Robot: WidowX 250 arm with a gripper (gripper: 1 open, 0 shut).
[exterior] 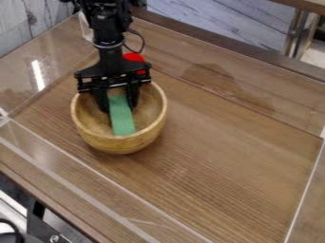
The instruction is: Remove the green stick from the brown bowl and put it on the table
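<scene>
brown wood with a shiny top makes up the desk, and a clear plastic edge runs along its near side. nothing else sits on the near part.

a little farther back, on the left, stands the brown bowl, round, thick and pale tan. inside it lies the green stick. the stick is flat and long. its low end rests on the bowl's floor toward us, and its far end leans up toward the back rim. so its long line runs from near to far, tipping a bit to the left as it goes back.

right over that far end hang the fingers, black, pointing straight down into the bowl. one finger is on each side of the stick, across its narrow width. they look partly open, with the stick's top end between them. i cannot tell if they are squeezing it yet or just standing beside it.

behind the bowl rises the dark arm, and a little red piece shows by the fingers.

the stick is not out yet. i think the next move needs a firm pinch, then a lift straight up.
</scene>
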